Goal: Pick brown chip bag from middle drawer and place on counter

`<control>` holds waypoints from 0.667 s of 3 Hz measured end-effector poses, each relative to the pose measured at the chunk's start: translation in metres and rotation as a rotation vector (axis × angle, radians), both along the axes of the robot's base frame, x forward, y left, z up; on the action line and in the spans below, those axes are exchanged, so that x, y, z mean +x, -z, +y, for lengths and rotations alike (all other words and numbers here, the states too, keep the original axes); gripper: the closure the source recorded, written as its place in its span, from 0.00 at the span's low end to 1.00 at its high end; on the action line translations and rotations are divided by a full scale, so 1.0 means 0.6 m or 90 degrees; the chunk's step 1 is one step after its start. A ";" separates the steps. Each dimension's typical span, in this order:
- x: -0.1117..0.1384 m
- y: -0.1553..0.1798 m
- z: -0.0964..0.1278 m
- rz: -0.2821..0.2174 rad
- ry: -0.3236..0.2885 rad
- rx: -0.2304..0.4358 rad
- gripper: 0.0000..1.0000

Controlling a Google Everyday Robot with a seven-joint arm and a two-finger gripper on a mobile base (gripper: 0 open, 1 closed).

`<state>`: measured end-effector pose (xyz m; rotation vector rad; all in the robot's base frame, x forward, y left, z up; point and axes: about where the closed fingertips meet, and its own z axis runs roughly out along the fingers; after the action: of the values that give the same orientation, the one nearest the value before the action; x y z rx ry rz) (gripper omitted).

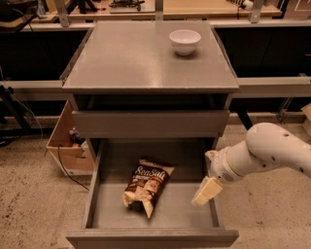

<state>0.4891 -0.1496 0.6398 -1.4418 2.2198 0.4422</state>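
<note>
The brown chip bag (146, 185) lies flat on the floor of the open middle drawer (171, 209), left of centre, its "Sea Salt" script facing up. My gripper (206, 190) hangs at the end of the white arm over the drawer's right side, above the floor and well to the right of the bag, not touching it. The grey counter (131, 56) spreads above the drawers.
A white bowl (184, 41) stands at the counter's back right. A shut grey drawer front (150, 123) sits just above the open drawer. A cardboard box (65, 143) with cables stands on the floor at the left. A wooden tabletop (209, 7) runs behind.
</note>
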 end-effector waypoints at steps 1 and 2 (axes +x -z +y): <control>0.015 0.061 0.016 0.011 0.057 0.044 0.00; 0.043 0.128 0.027 0.006 0.115 0.082 0.00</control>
<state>0.5151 -0.1332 0.5627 -1.1638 2.2593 0.5210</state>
